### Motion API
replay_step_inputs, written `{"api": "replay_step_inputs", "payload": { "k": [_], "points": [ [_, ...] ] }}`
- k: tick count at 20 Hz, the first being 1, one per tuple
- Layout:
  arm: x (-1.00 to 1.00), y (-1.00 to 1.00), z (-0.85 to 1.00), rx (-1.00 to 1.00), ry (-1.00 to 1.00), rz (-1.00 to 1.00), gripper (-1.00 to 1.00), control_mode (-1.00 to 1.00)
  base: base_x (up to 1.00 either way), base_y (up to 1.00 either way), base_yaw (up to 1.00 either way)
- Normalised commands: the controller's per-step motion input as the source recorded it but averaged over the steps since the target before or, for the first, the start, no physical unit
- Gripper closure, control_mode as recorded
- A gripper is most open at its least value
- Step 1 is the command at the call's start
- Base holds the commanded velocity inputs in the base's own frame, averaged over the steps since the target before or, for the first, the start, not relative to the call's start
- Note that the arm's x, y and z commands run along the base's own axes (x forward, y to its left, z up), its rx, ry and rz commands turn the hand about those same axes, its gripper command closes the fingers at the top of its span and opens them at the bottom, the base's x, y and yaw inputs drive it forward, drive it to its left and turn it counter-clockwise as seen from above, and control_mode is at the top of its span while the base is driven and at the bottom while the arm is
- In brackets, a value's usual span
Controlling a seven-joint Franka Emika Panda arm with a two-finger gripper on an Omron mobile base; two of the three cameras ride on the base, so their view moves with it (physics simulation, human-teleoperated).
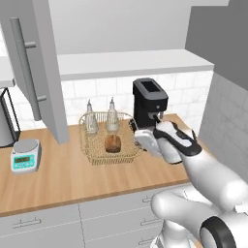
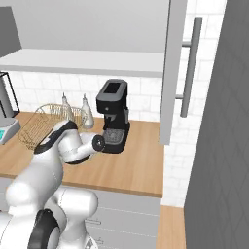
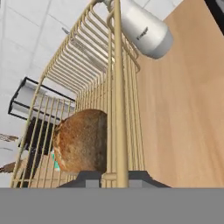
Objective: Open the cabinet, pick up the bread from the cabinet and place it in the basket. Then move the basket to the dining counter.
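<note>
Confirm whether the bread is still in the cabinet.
No, the bread lies inside the basket on the wood counter, below the open cabinet door.

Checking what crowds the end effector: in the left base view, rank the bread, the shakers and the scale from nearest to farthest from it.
From the end effector, at the basket's right rim:
1. bread, inside the basket.
2. shakers, at the basket's back.
3. scale, far left on the counter.

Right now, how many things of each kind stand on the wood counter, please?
Basket: 1
Bread, inside the basket: 1
Bottles: 2
Coffee machine: 1
Scale: 1
Canister, in a black frame: 1
Total: 7
</note>
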Motion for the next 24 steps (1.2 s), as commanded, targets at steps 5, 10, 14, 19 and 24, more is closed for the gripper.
{"api": "replay_step_inputs", "payload": {
  "k": [5,10,14,19,24],
  "points": [
    [-0.34,-0.03,0.2,0.12,0.0,-0.11,1.0,-1.0,0.0,0.0,0.0],
    [-0.62,-0.21,0.67,-0.04,0.0,-0.2,1.0,-1.0,0.0,0.0,0.0],
    [-0.62,-0.16,0.65,-0.05,-0.01,-0.22,1.0,-1.0,0.0,0.0,0.0],
    [-0.62,-0.01,0.58,-0.02,-0.02,-0.18,1.0,-1.0,0.0,0.0,0.0],
    [-0.67,-0.3,0.6,0.0,-0.01,-0.11,1.0,-1.0,0.0,0.0,0.0]
  ]
}}
